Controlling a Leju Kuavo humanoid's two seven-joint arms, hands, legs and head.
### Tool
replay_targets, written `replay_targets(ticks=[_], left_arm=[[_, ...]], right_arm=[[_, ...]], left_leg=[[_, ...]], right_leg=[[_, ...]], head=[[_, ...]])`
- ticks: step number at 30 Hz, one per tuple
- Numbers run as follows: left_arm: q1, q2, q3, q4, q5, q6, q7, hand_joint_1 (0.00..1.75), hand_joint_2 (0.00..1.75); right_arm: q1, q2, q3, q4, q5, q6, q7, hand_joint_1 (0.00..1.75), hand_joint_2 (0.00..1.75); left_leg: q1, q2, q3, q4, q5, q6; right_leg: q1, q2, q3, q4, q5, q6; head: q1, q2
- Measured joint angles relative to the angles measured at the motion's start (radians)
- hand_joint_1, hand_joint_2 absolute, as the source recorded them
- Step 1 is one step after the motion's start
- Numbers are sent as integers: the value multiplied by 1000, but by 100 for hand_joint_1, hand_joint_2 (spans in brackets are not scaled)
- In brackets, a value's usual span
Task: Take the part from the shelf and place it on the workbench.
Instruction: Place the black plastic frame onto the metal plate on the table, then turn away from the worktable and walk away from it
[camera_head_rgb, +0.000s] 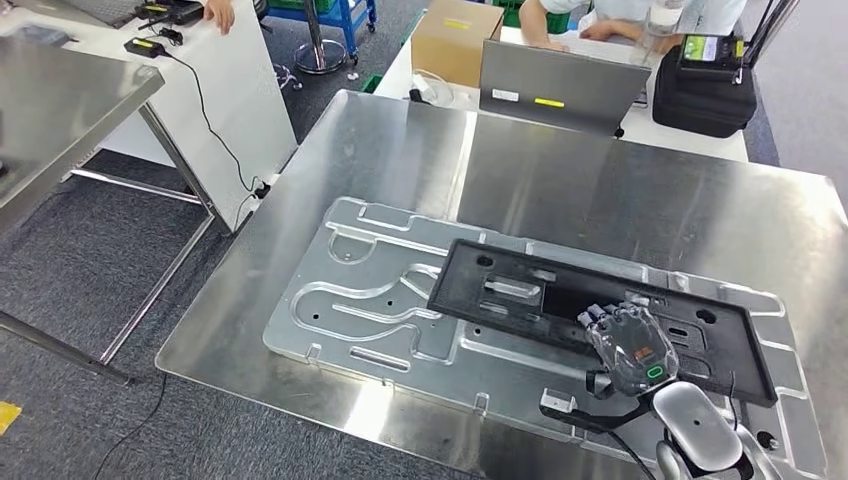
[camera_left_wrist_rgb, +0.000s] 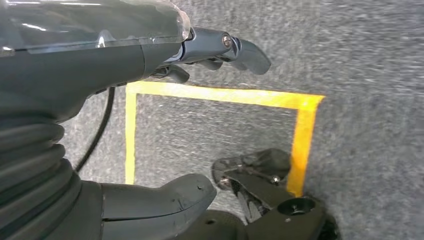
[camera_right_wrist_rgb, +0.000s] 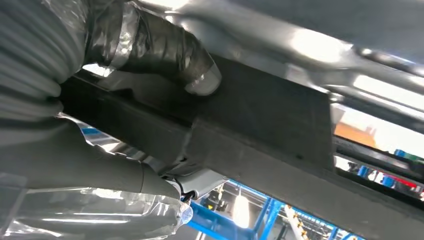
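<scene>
**Black part over the workbench plate, right hand gripping its near edge**

The black part (camera_head_rgb: 600, 315), a flat rectangular frame with cut-outs, is held with its right end raised off the silver contoured plate (camera_head_rgb: 380, 300) that rests on the steel workbench (camera_head_rgb: 640, 190). It sits over the plate's right half, long side running left to right and slightly skewed.

The right hand (camera_head_rgb: 628, 345) is at the part's near long edge, toward its right end, fingers reaching over the frame. In the right wrist view the thumb (camera_right_wrist_rgb: 170, 47) presses on one face of the part (camera_right_wrist_rgb: 260, 120) while the rest of the hand wraps the other side (a clamping hold across the edge).

The left hand (camera_left_wrist_rgb: 150, 100) hangs over grey carpet (camera_left_wrist_rgb: 370, 75) marked with yellow tape (camera_left_wrist_rgb: 225, 95), fingers apart and holding nothing.

Far side of the bench: a laptop (camera_head_rgb: 565, 90), a cardboard box (camera_head_rgb: 455, 40), a black bag (camera_head_rgb: 705, 90), and a person's arms (camera_head_rgb: 560, 30) at the table behind.
</scene>
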Motion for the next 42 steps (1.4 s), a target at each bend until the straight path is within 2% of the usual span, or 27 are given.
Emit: replay_targets(ticks=[1,2,3,4,5,6,8,10,13,15,17,18,19,20,22,23,24,27,28,30,32,33,34,35,37,39,42], left_arm=[[0,0,-2,0,-7,5,2,0,175],[1,0,-5,0,-12,8,5,0,131],[3,0,-8,0,-12,10,8,0,87],[4,0,-9,0,-8,10,8,0,44],[5,1,-10,0,-1,7,6,0,0],[5,1,-10,0,5,4,4,0,0],[3,2,-10,0,11,0,-1,0,0],[3,2,-10,0,16,-5,-4,0,0],[5,1,-9,0,23,-10,-6,0,0],[3,0,-7,0,28,-14,-6,0,0],[1,0,-3,0,36,-23,-5,0,0],[1,0,0,0,40,-27,-5,0,0],[1,0,2,0,42,-29,-5,0,0],[2,0,3,0,43,-30,-5,0,0],[1,0,5,0,44,-32,-5,0,0],[1,0,5,0,44,-32,-5,0,0],[0,0,5,0,44,-33,-5,0,0],[0,0,5,0,44,-34,-5,0,0],[0,0,6,0,44,-35,-5,0,0],[0,0,6,0,44,-38,-5,0,0],[0,0,6,0,44,-39,-5,0,0],[0,0,6,0,44,-39,-5,0,0],[1,0,6,0,44,-40,-5,0,0],[1,0,6,0,44,-40,-5,0,0],[-1,0,6,0,44,-40,-5,0,0],[-4,0,6,0,44,-40,-5,0,0],[-4,0,6,0,44,-42,-5,0,0]], right_arm=[[1,1,-2,0,-1,-1,-1,0,175],[2,3,-3,0,-2,-3,-3,0,175],[3,4,-4,0,-2,-4,-6,0,175],[5,6,-5,0,-3,-4,-7,0,175],[6,8,-7,0,-3,-5,-9,0,175],[7,8,-9,0,-3,-6,-10,0,175],[7,10,-12,1,-4,-8,-10,0,175],[7,12,-14,1,-4,-10,-11,0,175],[9,14,-21,0,-5,-11,-11,0,175],[11,15,-26,-1,-5,-11,-11,0,175],[14,16,-28,0,-5,-11,-12,0,175],[15,17,-28,1,-5,-11,-12,0,175],[16,19,-28,1,-5,-11,-13,0,175],[16,20,-28,1,-5,-11,-13,0,175],[15,22,-29,1,-5,-11,-13,0,175],[14,23,-30,1,-5,-12,-13,0,175],[13,23,-30,0,-5,-12,-13,0,175],[12,25,-31,0,-5,-15,-13,0,175],[11,26,-31,0,-5,-16,-13,0,175],[10,27,-31,-1,-5,-18,-13,0,175],[9,30,-31,-3,-5,-21,-13,0,175],[9,31,-31,-3,-5,-23,-13,0,175],[9,31,-31,-3,-5,-24,-13,0,175],[9,32,-31,-3,-5,-25,-13,0,175],[10,33,-31,-3,-5,-25,-13,0,175],[12,33,-31,-4,-5,-25,-13,0,175],[18,35,-32,-6,-5,-24,-14,0,175]], left_leg=[[2,0,-37,58,-29,-6],[4,1,-69,102,-47,-10],[5,1,-90,121,-47,-12],[5,1,-94,104,-25,-11],[5,1,-80,53,18,-8],[4,1,-58,-15,64,-3],[-3,1,-26,-116,105,10],[-8,0,-22,-138,104,21],[1,2,-6,-161,123,37],[5,4,5,-174,131,44],[4,5,5,-174,133,47],[4,5,5,-173,132,47],[4,4,4,-171,131,47],[4,4,4,-169,129,45],[4,2,3,-161,124,39],[3,0,2,-157,122,34],[2,-1,1,-155,122,29],[3,-2,-3,-152,123,12],[4,-1,-8,-142,111,7],[7,1,-37,-66,44,0],[8,1,-80,64,-38,-5],[9,1,-90,110,-62,-7],[9,1,-83,123,-67,-7],[9,1,-54,93,-53,-5],[10,1,46,-56,-7,0],[6,0,110,-168,23,7],[0,0,106,-185,48,25]], right_leg=[[0,0,3,0,-4,-3],[1,0,7,0,-9,-5],[1,1,12,0,-14,-5],[1,2,18,1,-19,-4],[1,3,27,1,-24,-3],[1,3,34,0,-30,0],[1,3,42,1,-37,7],[2,4,42,0,-42,18],[5,4,46,7,-57,35],[2,4,11,85,-106,44],[-3,3,-54,206,-161,52],[-6,3,-77,243,-167,55],[-8,3,-82,244,-153,58],[-11,2,-65,206,-120,60],[-13,1,-4,75,-51,60],[-12,2,18,26,-30,56],[-9,3,28,2,-22,51],[-6,3,23,-5,-12,32],[-8,1,20,-8,-6,24],[-11,-3,9,-13,7,9],[-9,-6,-8,-12,19,4],[-8,-7,-18,-10,25,5],[-8,-8,-27,-9,32,6],[-7,-8,-35,-8,38,8],[-7,-9,-48,-7,53,15],[-5,-8,-55,-6,67,27],[-7,-7,-58,-15,90,49]], head=[[0,0],[0,0],[0,0],[0,0],[0,0],[0,0],[0,0],[0,0],[0,0],[0,0],[0,0],[0,0],[0,0],[0,0],[0,0],[0,0],[0,0],[0,0],[0,0],[0,0],[0,0],[0,0],[0,0],[0,0],[0,0],[0,0],[0,0]])
